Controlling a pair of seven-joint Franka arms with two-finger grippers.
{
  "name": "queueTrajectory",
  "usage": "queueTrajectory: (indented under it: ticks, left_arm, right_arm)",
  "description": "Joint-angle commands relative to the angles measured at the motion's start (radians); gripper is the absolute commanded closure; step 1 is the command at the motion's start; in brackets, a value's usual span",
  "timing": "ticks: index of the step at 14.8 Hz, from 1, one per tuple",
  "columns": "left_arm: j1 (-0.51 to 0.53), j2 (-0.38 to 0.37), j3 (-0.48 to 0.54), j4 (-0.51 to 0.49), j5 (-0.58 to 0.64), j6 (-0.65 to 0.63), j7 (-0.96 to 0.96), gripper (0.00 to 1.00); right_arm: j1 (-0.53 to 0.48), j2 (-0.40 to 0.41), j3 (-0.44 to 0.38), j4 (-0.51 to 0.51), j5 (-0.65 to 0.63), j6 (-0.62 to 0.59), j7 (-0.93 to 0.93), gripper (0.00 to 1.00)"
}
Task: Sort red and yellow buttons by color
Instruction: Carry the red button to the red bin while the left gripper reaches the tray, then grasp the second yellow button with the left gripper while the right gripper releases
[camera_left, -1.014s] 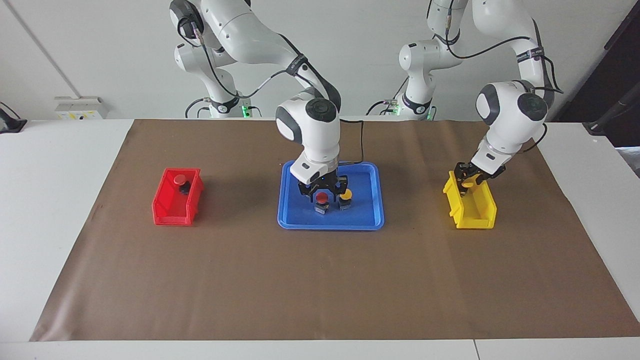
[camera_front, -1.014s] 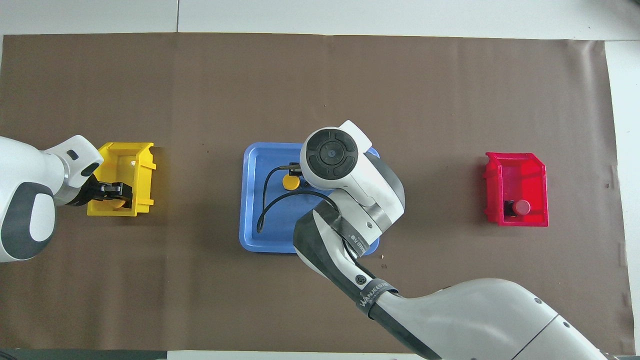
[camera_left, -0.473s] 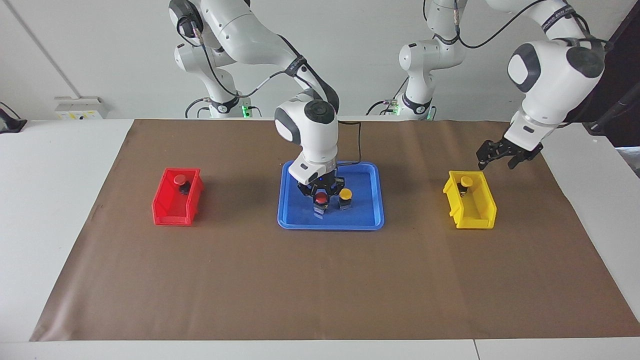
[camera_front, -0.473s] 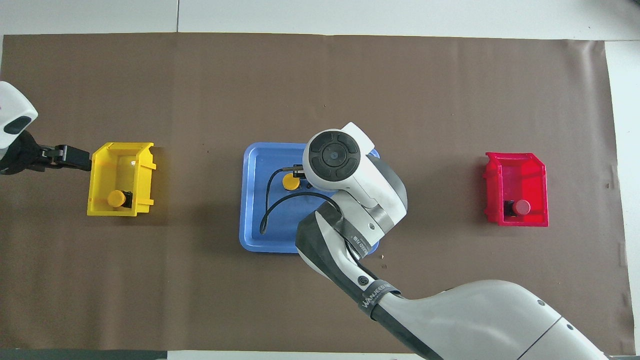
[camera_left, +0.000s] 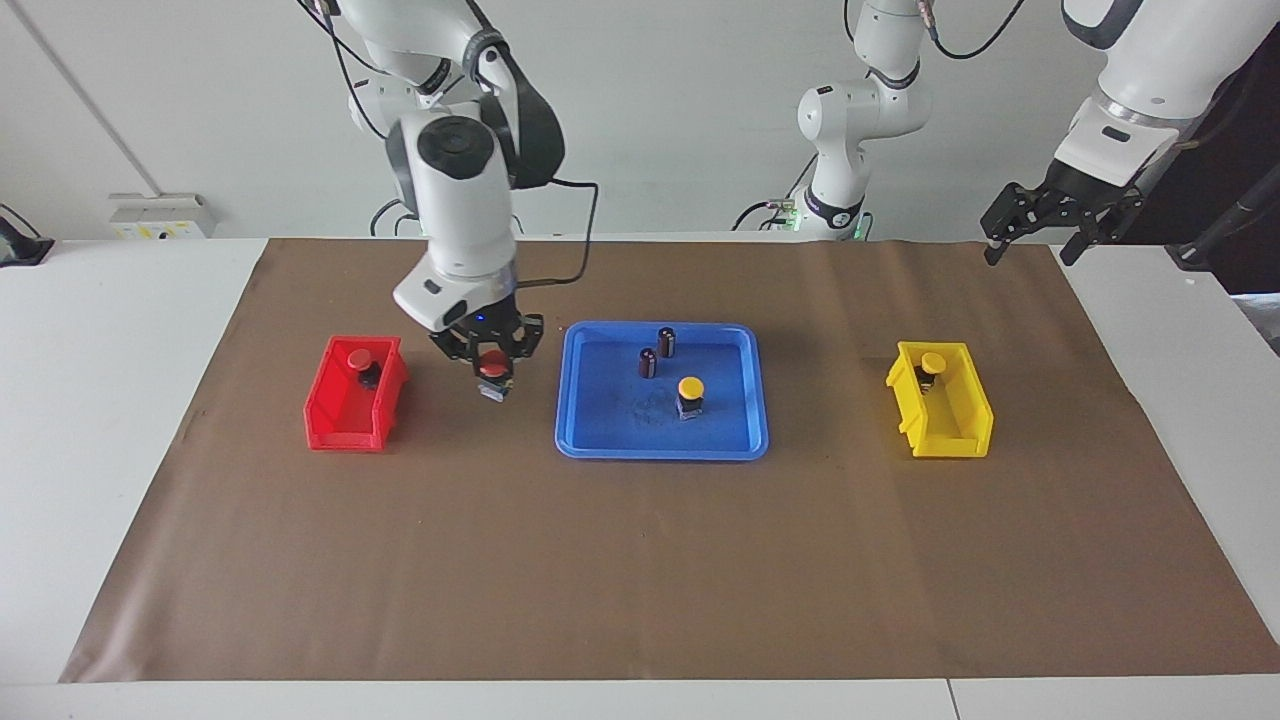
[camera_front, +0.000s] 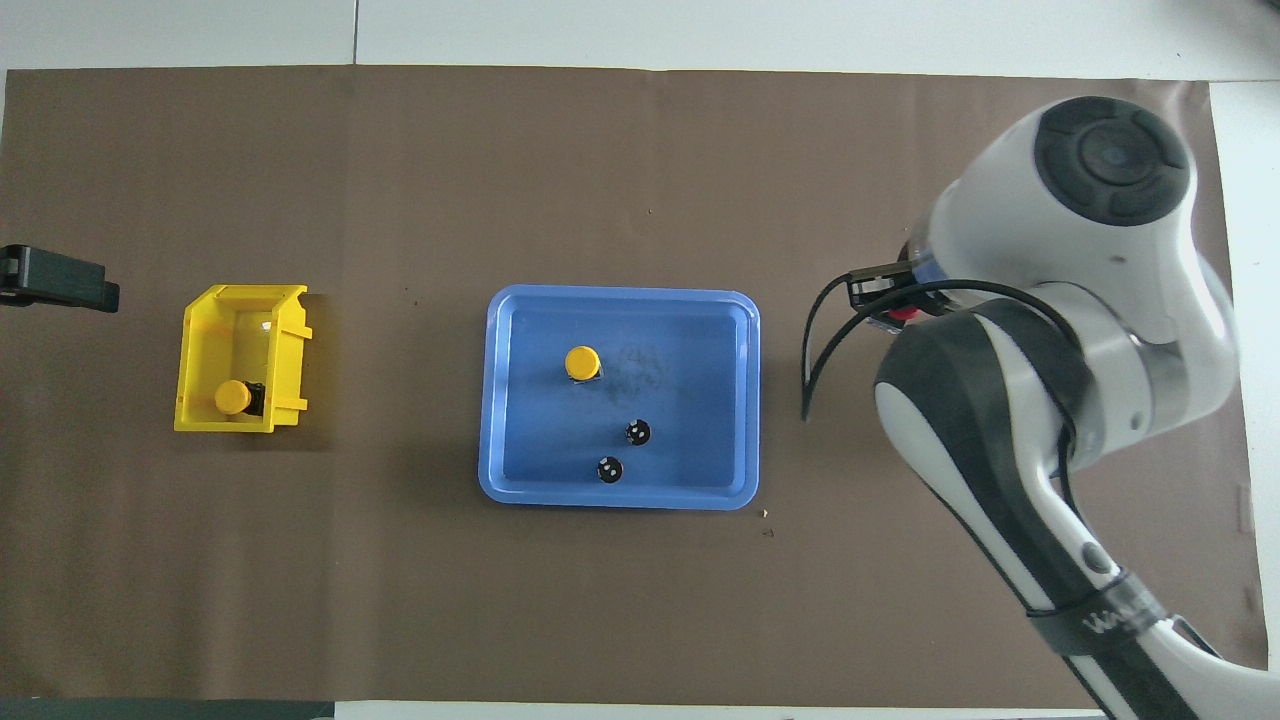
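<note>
Right gripper (camera_left: 487, 352): up in the air over the brown mat (camera_left: 640, 560), fingers closed on a red button (camera_left: 492, 371) with a round cap.
Beside it: the red bin (camera_left: 345, 425), boxy and smooth, with another red button (camera_left: 359, 360) inside.
Toward the left arm's end: a flat blue tray (camera_left: 610, 440) with a raised rim. It holds a yellow button (camera_left: 690, 388) and two dark cylinders (camera_left: 657, 352).
Yellow bin (camera_left: 960, 420): holds a yellow-capped button (camera_left: 932, 363).
Left gripper (camera_left: 1040, 215): high up, fingers spread, holding nothing.

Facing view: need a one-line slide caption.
Right gripper carries a red button between blue tray and red bin; left gripper moves, raised, one yellow button left in tray.
</note>
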Motion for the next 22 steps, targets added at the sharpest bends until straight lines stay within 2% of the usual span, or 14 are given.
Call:
queueTrajectory:
  ticks: [1,3,6,9,13,19,21,22]
  left_arm:
    - [-0.170,0.018,0.002,-0.189,-0.013,0.237,-0.232,0.00]
    - [-0.276,0.101,0.001,-0.187,-0.011,0.294,-0.387,0.00]
    - [-0.455,0.224,0.005,-0.181,-0.002,0.422,-0.630,0.00]
    - [-0.541,0.285,0.006,-0.180,0.001,0.492,-0.731,0.01]
    - [-0.571,0.328,0.007,-0.181,0.003,0.516,-0.754,0.08]
    - [-0.591,0.362,0.006,-0.192,0.011,0.541,-0.783,0.16]
    - [-0.591,0.375,0.006,-0.190,0.011,0.550,-0.785,0.26]
    - [-0.591,0.376,0.006,-0.190,0.011,0.550,-0.788,0.41]
  right_arm:
    - [-0.156,-0.063,0.014,-0.138,0.034,0.107,-0.235,0.89]
    - [-0.228,-0.080,0.014,-0.199,0.034,0.166,-0.339,0.89]
    - [-0.274,-0.090,0.013,-0.278,0.042,0.244,-0.383,0.89]
    - [-0.279,-0.098,0.011,-0.339,0.046,0.316,-0.406,0.89]
    - [-0.296,-0.113,0.008,-0.428,0.046,0.425,-0.444,0.89]
    - [-0.311,-0.057,0.008,-0.466,0.051,0.538,-0.418,0.89]
    - [-0.311,-0.060,0.008,-0.499,0.051,0.577,-0.418,0.89]
    - [-0.311,-0.060,0.008,-0.509,0.051,0.594,-0.417,0.89]
